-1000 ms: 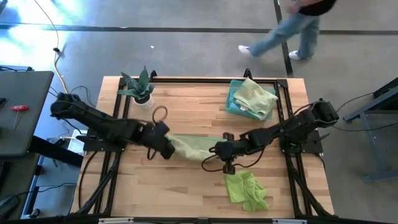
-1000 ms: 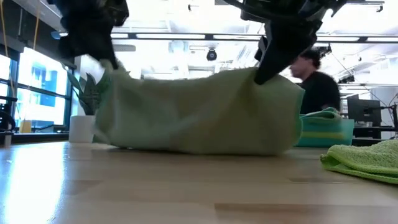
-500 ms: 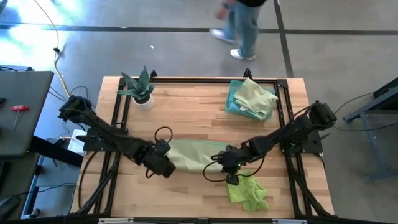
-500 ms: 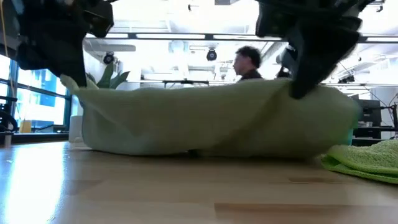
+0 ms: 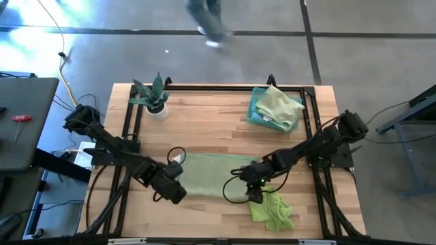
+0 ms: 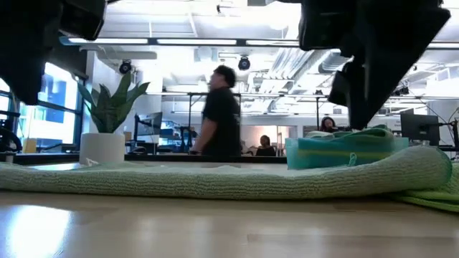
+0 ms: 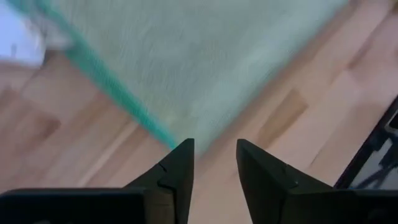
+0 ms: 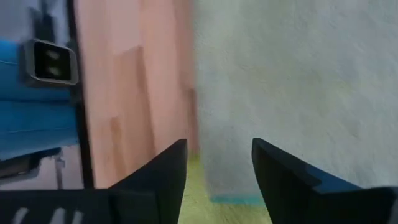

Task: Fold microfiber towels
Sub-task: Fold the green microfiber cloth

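A pale green towel [image 5: 212,174] lies flat on the wooden surface [image 5: 204,122] between the two arms, the left gripper [image 7: 214,155] spread just off one near corner and the right gripper [image 8: 219,155] spread over the other, beside a crumpled lime towel [image 5: 271,209]

A pale sage green towel [image 5: 214,175] is spread flat mid-desk. A lime green towel [image 5: 271,209] is crumpled beside it. Folded towels [image 5: 275,108] are stacked at the far edge.
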Controlling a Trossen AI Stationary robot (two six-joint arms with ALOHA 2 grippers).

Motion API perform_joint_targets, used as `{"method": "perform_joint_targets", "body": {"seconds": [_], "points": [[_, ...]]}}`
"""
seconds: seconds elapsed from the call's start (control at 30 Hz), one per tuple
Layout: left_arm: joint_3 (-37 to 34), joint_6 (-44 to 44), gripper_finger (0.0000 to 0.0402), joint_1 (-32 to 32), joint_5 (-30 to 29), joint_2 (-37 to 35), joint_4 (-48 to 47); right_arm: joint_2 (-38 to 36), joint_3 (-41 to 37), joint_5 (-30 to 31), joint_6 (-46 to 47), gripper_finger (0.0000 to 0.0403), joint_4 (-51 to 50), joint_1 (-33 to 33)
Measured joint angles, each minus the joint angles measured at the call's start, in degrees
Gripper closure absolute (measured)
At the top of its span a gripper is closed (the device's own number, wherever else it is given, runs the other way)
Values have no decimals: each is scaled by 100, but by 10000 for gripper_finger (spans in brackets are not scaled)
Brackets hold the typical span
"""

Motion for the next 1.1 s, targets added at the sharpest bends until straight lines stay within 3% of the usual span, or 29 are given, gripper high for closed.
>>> {"method": "perform_joint_targets", "body": {"seconds": [0.17, 0.37, 0.53, 0.67, 0.77, 0.9, 1.1], "points": [[0, 1257, 289, 75, -1042, 9, 579, -64, -72, 192, 584, 227, -323, 15], [0, 2484, 289, 193, -1781, 198, 851, -456, -640, 253, 1073, 231, -257, 170], [-39, 3057, 289, 374, -1861, 273, 857, -1429, -1548, 551, 2179, 231, 130, 136], [-553, 3615, 289, 620, -1551, 263, 1883, -1969, -2389, 1207, 4233, 231, 1016, 59], [-1005, 3747, 289, 809, -1356, 268, 2769, -1975, -2751, 1540, 5407, 230, 1512, 74], [-1421, 3956, 289, 936, -1382, 267, 3306, -1733, -2683, 1913, 5916, 224, 1599, 163], [-1766, 4106, 289, 1000, -1259, 264, 3644, -1164, -2380, 1938, 6502, 208, 1608, 131]]}}
